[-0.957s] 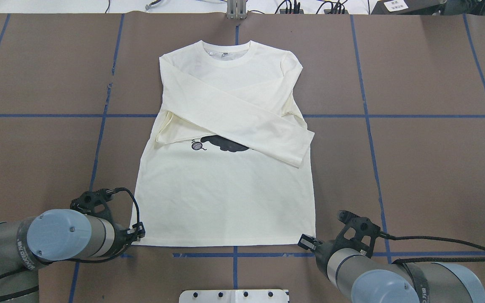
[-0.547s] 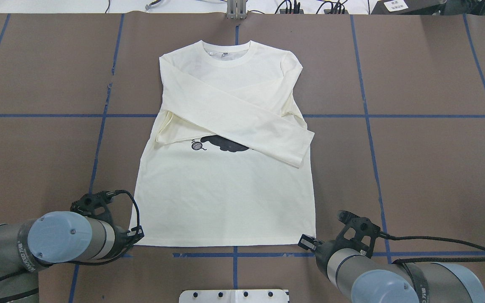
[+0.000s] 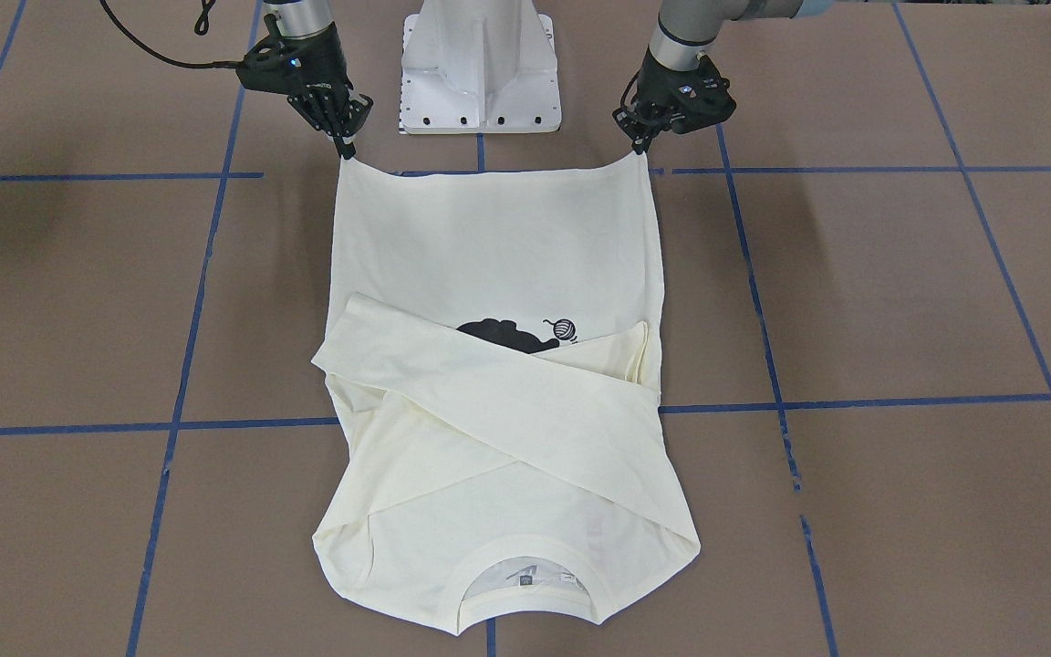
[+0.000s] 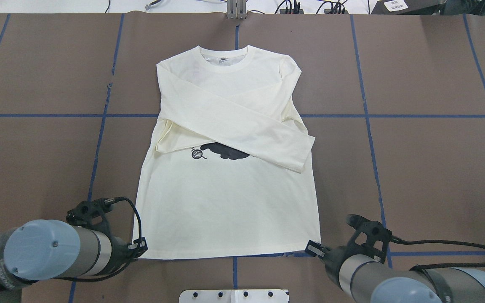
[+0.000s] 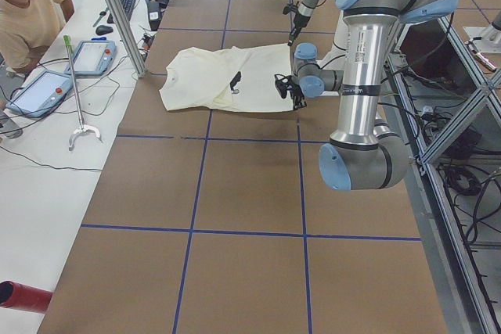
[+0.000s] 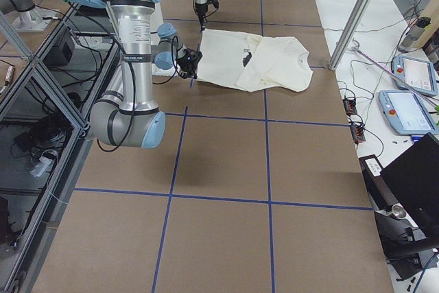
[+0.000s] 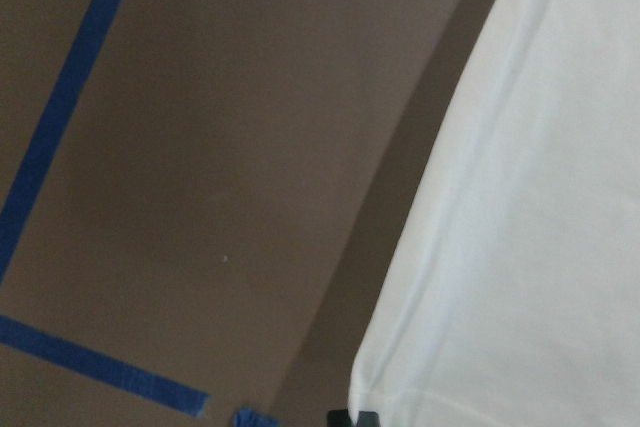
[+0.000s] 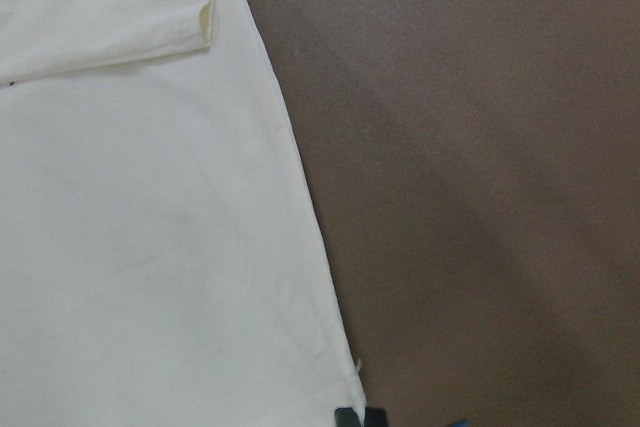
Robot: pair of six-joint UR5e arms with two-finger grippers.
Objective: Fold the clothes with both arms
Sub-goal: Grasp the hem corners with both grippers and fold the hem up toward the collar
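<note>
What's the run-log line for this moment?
phase: hem grasp | left hand: shut on shirt hem corner | right hand: shut on other hem corner | sleeves: crossed over chest

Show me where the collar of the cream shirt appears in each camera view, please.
Front-facing: collar at bottom centre.
Overhead: collar at top centre.
Exterior left: collar at the left end of the shirt.
Exterior right: collar at the shirt's right end.
Left wrist: not in it.
Right wrist: not in it.
Shared landmark: the black cat print, mid-shirt, in all four exterior views.
</note>
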